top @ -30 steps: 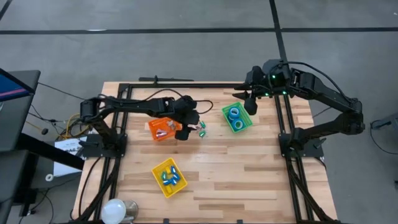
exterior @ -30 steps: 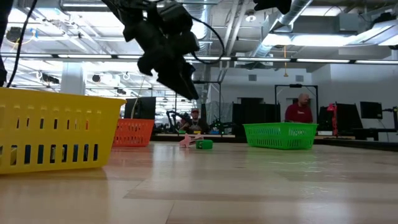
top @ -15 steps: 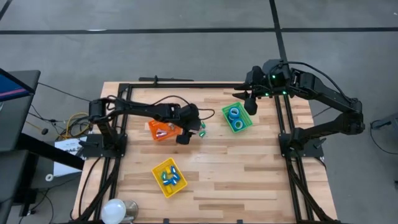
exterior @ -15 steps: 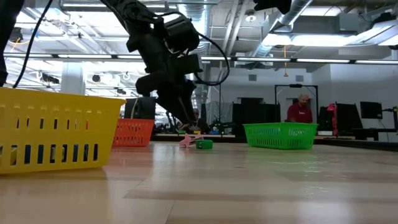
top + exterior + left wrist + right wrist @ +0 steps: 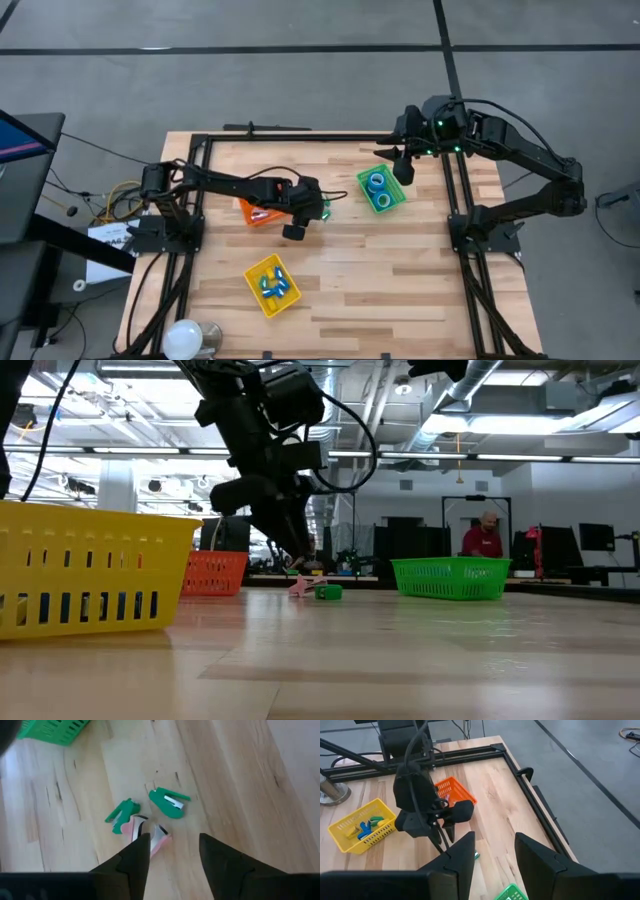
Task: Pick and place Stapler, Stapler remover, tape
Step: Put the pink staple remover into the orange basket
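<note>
Two green staplers and a pink staple remover lie flat on the wooden table, right of the orange bin. My left gripper hangs open, slanting down just above them; its one fingertip shows over the pink one's edge, and touch cannot be told. Two blue tape rolls lie in the green bin. My right gripper waits open, high above the green bin's far right side.
A yellow bin with small blue, green and yellow pieces stands toward the near edge. A black frame runs along the table's far and right sides. A white bulb-like thing sits at the near left corner. People stand in the room beyond.
My left gripper has sunk and swung toward the staplers and staple remover, tipping more steeply downward; it now hangs just above the pink one. The staplers and the remover have stayed where they were.
</note>
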Tool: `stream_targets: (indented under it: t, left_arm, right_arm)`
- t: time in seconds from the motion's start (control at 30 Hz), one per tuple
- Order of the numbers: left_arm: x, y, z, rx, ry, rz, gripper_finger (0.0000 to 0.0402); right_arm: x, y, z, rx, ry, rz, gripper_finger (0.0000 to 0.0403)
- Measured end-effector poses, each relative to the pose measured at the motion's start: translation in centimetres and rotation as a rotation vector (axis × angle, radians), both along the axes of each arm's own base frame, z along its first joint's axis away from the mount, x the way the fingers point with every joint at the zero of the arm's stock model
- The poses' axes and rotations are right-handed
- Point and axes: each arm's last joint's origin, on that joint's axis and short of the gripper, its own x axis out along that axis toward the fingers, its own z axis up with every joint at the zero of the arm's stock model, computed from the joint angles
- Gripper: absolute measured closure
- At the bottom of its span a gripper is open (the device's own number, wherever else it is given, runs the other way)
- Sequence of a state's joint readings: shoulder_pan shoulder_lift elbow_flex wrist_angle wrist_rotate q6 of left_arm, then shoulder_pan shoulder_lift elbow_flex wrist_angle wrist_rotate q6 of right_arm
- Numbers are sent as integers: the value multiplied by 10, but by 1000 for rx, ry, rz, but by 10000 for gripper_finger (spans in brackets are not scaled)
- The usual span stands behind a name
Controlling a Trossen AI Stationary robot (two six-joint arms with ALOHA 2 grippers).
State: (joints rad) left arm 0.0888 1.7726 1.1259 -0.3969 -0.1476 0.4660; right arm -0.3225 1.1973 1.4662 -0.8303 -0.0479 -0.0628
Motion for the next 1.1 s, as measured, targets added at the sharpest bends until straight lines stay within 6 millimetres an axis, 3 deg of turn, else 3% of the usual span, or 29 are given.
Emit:
stream_targets:
  t: [0.57,1.1]
  left_arm:
    - [8,4,-33,73,81,44,266]
    - [9,5,-35,70,79,44,322]
  right_arm:
    - [0,0,0,4,2,4,272]
    - [0,0,0,12,0,-1,272]
